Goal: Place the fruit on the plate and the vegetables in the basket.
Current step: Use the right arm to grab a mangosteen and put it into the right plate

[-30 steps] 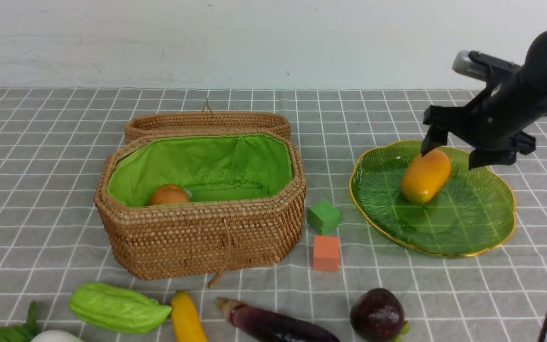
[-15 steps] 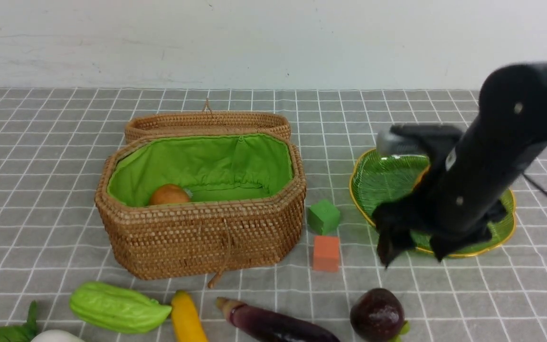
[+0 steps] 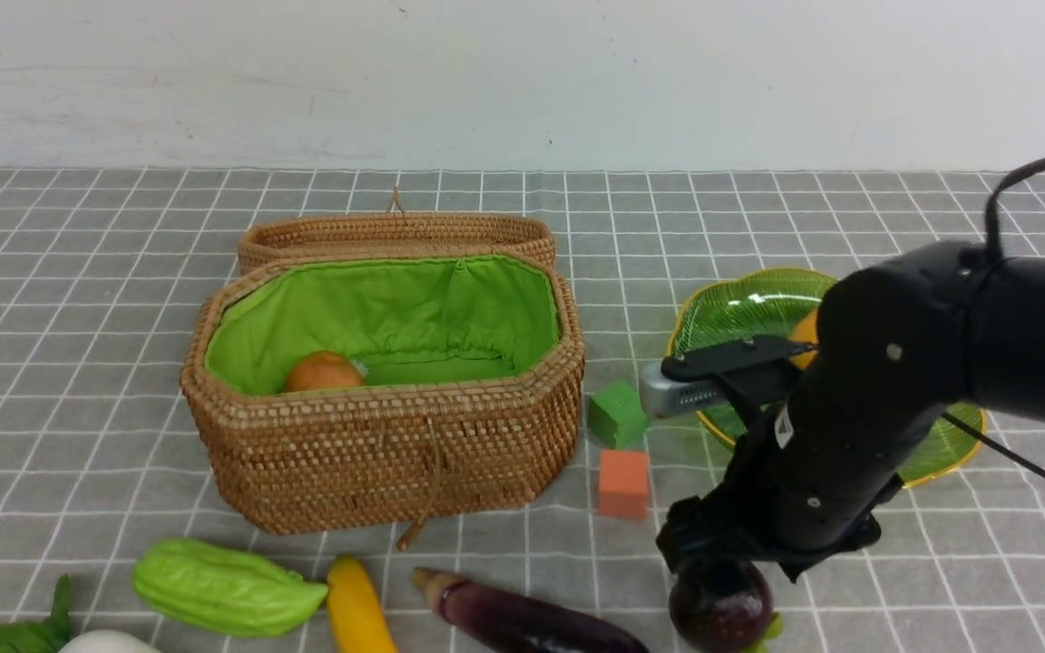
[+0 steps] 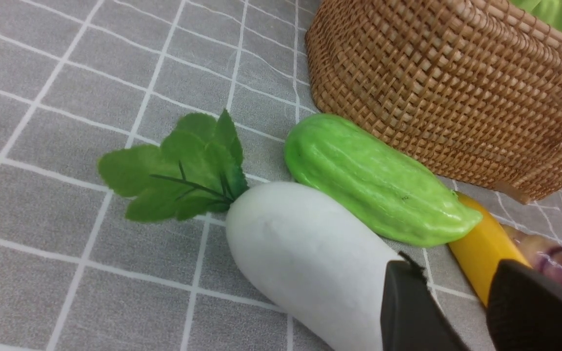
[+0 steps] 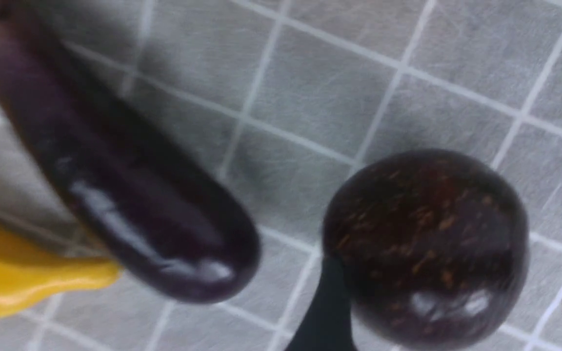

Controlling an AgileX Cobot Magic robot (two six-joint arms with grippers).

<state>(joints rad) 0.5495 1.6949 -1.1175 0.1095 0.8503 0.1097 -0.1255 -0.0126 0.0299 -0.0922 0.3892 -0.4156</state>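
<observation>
Mangosteen (image 3: 720,609) lies by the near edge of the surface (image 3: 78,272), toward its right side. The right gripper (image 3: 729,555) sits low over it, jaws spread on both sides, not squeezing. I think grabbing this fruit is the step now. Next it must pinch gently, lift, and carry it over to the plate (image 3: 731,313), beside the mango (image 3: 804,331).

Plain white wall (image 3: 522,82) across the back, faintly scuffed; below it a grey cloth (image 3: 78,272) gridded in white lines, evenly lit
</observation>
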